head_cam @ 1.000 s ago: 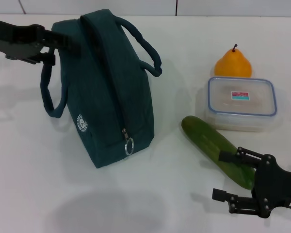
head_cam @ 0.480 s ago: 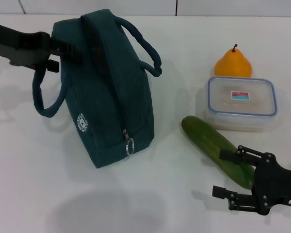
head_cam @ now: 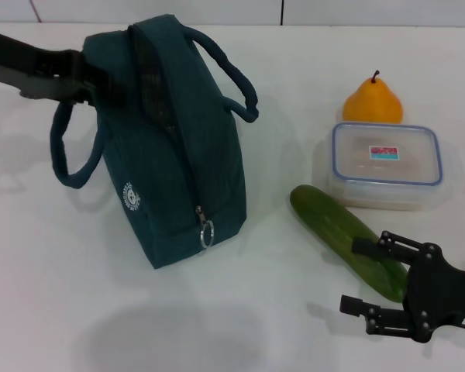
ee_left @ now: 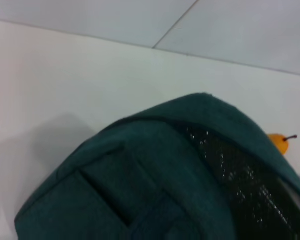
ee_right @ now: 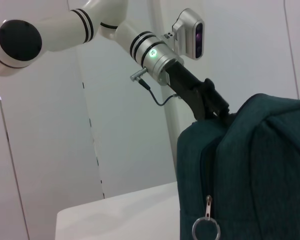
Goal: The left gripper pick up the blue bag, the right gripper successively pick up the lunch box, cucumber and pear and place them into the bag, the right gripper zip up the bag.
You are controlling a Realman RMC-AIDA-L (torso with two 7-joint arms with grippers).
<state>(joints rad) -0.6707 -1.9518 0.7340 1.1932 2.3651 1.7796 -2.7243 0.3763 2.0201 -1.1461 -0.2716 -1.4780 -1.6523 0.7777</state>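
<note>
While your left gripper (head_cam: pixel 93 77) presses against the bag's (head_cam: pixel 178 147) upper far side, its fingers are hidden, so you cannot tell its grip. Your right gripper (head_cam: pixel 372 283) hovers spread apart beside the cucumber (head_cam: pixel 337 229). Behind sit the box (head_cam: pixel 385 164), red-and-teal label unreadable, and pear (head_cam: pixel 372 101). The bag gapes slightly, showing foil.

No text is legible: the blue bag's (head_cam: pixel 170 147) logo and lunch box (head_cam: pixel 385 164) label are unreadable.
</note>
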